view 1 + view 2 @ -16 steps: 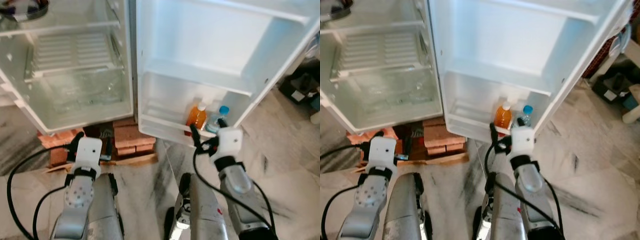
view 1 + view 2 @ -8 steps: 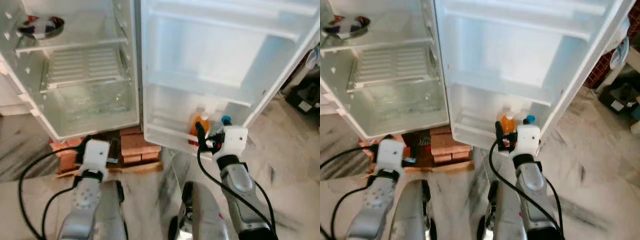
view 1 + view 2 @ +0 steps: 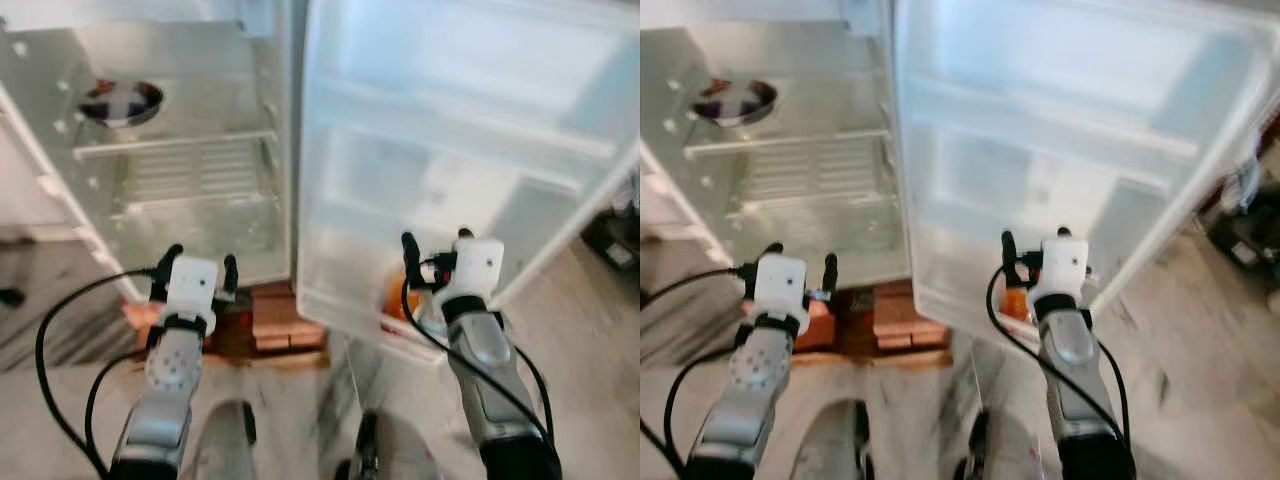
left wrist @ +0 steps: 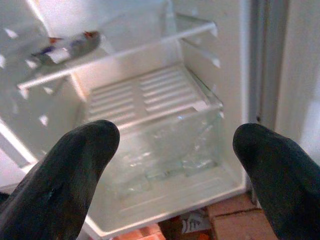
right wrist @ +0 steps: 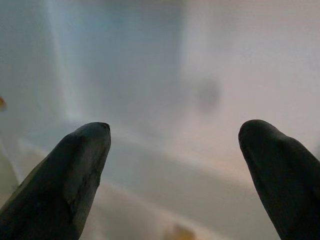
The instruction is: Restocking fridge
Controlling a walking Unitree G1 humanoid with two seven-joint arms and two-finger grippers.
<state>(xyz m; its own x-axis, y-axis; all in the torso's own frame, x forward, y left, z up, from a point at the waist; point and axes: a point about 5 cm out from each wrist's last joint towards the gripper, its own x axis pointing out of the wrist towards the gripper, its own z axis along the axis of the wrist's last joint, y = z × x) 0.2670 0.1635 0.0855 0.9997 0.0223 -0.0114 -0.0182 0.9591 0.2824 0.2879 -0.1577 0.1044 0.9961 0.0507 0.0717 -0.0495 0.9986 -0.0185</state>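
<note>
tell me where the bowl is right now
The bowl sits on the upper glass shelf inside the fridge, on the robot's left in the eye views, above the clear drawer.

The right gripper (image 3: 1035, 243) is raised in front of the open fridge door (image 3: 1060, 130), its two black fingers apart, with an orange bottle (image 3: 1015, 302) just below it in the lowest door shelf. The left gripper (image 3: 800, 260), fingers also spread, faces the fridge interior, where a bowl (image 3: 735, 100) sits on a shelf (image 3: 790, 140) well above it. Bricks (image 3: 902, 315) lie below, between the two grippers.
</note>
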